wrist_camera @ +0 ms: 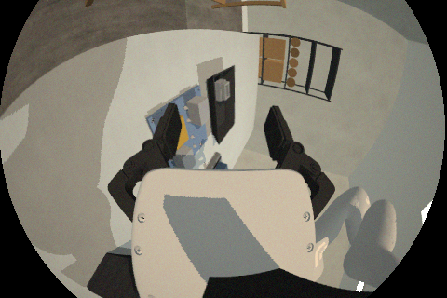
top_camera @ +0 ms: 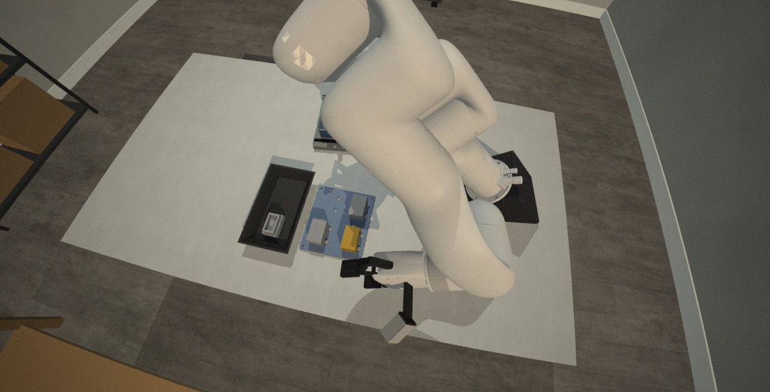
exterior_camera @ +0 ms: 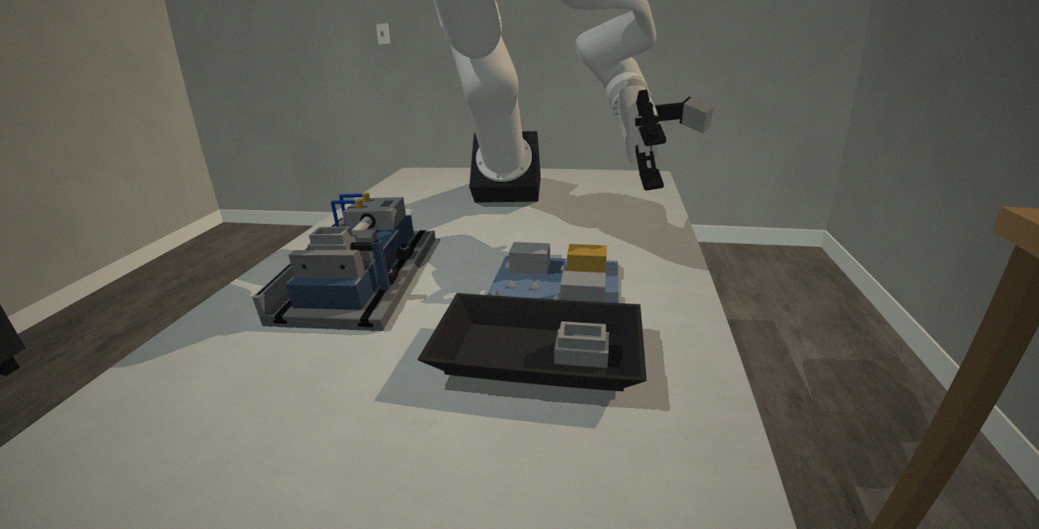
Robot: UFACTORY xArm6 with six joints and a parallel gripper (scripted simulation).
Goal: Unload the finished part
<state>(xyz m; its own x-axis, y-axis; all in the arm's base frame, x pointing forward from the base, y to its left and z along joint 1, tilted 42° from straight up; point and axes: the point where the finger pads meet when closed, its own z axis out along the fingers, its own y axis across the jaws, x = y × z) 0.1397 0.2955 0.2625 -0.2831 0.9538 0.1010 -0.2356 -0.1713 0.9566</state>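
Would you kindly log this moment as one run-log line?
gripper: open, empty, raised beside table edge | part: flat in outfeed tray, pocket up | vise: another part seated

The arm is built of thick, smooth, rounded segments in off-white, with a glossy highlight seen on the upper elbow cap. A pale ring flange with small bolts is seen at its foot, mounted on a black square base block. The gripper is black (two angular, linked fingers), behind a cream housing plate dotted with small screws. A small grey box on a black bracket juts from the wrist.
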